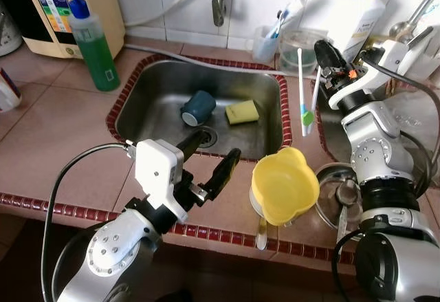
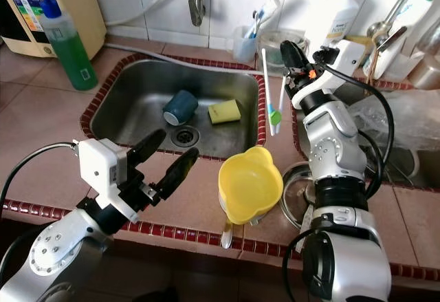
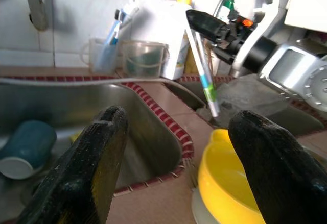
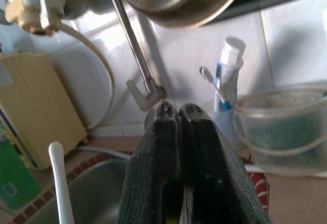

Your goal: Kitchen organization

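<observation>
- The right gripper (image 2: 292, 53) hangs over the counter's far right, its two black fingers pressed together on the upper end of one stick of a pair of joined training chopsticks, which dangle between the sink (image 1: 158, 85) and the right basin.
- The pinch itself is hidden in the right wrist view: there the fingers (image 4: 163, 147) sit flush together and just one white stick tip shows beside them.
- In the left wrist view the sticks overlap, so they are hard to tell apart.
- The left gripper (image 1: 210, 157) hovers over the sink's near rim, fingers spread with nothing between them.
- A yellow bowl (image 1: 283, 185) stands on the near counter, covering most of a spoon whose end pokes out beneath it; a glass lid (image 1: 340, 188) lies just right of it, partly behind the right arm.
- In the sink a blue cup (image 1: 197, 106) lies on its side near a yellow sponge (image 1: 242, 112).
- On the far side, a clear cup of toothbrushes (image 1: 267, 39) and a plastic tub (image 1: 300, 46) stand by the tiled wall.
- A green soap bottle (image 1: 93, 47) stands to the far left.
</observation>
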Available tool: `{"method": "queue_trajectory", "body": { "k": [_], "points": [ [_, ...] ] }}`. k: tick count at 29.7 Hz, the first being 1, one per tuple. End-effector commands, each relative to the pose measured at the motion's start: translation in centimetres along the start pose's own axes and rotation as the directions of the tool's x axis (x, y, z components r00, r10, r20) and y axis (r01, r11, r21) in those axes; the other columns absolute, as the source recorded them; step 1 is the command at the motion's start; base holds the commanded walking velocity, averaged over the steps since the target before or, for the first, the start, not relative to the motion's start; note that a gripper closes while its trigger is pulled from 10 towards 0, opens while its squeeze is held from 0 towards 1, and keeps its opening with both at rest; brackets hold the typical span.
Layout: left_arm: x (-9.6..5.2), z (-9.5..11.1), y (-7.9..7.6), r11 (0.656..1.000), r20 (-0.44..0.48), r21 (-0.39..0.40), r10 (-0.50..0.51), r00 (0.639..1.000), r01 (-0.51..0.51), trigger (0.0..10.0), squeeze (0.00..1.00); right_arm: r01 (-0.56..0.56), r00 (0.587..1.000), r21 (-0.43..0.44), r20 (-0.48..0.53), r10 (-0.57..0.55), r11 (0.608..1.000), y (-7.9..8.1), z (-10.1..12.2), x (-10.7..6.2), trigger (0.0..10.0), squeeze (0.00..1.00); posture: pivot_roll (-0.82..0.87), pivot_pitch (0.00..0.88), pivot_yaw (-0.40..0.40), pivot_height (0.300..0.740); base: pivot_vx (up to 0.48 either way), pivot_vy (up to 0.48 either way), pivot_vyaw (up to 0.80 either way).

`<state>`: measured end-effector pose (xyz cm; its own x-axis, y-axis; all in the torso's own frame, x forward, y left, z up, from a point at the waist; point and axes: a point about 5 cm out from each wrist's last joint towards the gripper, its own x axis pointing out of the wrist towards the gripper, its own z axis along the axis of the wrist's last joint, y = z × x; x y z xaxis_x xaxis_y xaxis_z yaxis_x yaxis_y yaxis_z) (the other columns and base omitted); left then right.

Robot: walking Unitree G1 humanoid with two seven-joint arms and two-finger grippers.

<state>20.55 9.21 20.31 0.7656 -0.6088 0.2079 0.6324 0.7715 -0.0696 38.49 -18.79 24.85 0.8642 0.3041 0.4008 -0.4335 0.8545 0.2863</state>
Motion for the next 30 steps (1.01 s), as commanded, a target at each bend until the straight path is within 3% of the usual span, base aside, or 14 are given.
{"method": "queue_trajectory", "body": {
  "k": [1, 15, 30],
  "points": [
    [-0.2, 0.3, -0.5, 1.0, 0.002, -0.007, -0.014, 1.0, 0.014, 10.0, 0.0, -0.032, 0.999, -0.013, 0.013, 0.032, 0.999, 0.6, 0.5, 0.4, 10.0, 0.0, -0.02, 0.253, -0.015, 0.74, 0.0, 0.0, 0.0],
    [-1.5, 1.0, -2.0, 0.997, -0.037, -0.06, -0.039, 0.999, 0.037, 10.0, 0.0, -0.081, 0.997, -0.025, 0.0, 0.081, 0.996, 1.4, 0.9, 1.7, 10.0, 0.0, -0.01, 0.307, -0.012, 0.74, 0.0, 0.0, 0.0],
    [-2.3, 1.7, -1.8, 0.998, -0.071, -0.051, 0.028, 0.997, -0.032, 10.0, 0.0, -0.166, 0.983, 0.042, -0.073, 0.169, 0.985, 3.1, -1.2, 2.9, 10.0, 0.0, 0.02, 0.382, -0.014, 0.74, 0.0, 0.0, 0.0]
  ]
}}
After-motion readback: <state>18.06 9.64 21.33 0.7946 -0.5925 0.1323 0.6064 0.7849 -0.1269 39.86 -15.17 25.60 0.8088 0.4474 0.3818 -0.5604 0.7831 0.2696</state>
